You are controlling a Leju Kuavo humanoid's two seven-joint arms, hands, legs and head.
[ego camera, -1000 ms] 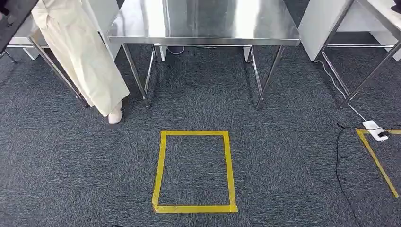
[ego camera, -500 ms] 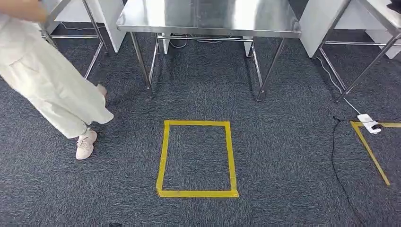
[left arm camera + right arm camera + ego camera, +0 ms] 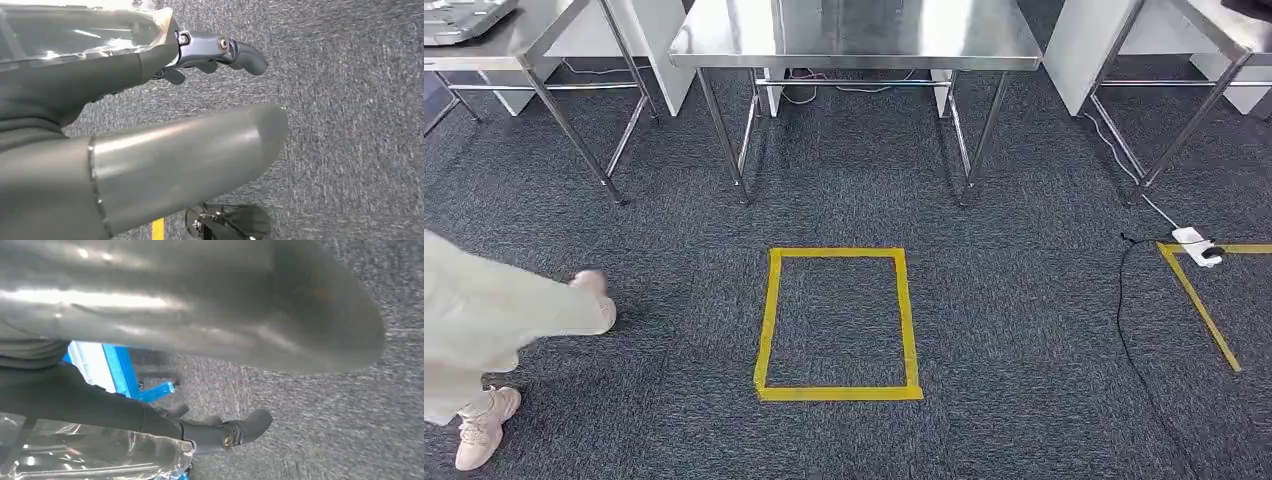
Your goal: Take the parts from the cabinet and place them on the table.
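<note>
Steel table [image 3: 854,40] beyond yellow tape square [image 3: 839,322], bare. Left hand [image 3: 150,115] and right hand [image 3: 165,360] each open and empty; placing remains.

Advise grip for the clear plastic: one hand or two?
Neither. The clear plastic is a covering on the left hand and right hand themselves, not a thing to grip.
</note>
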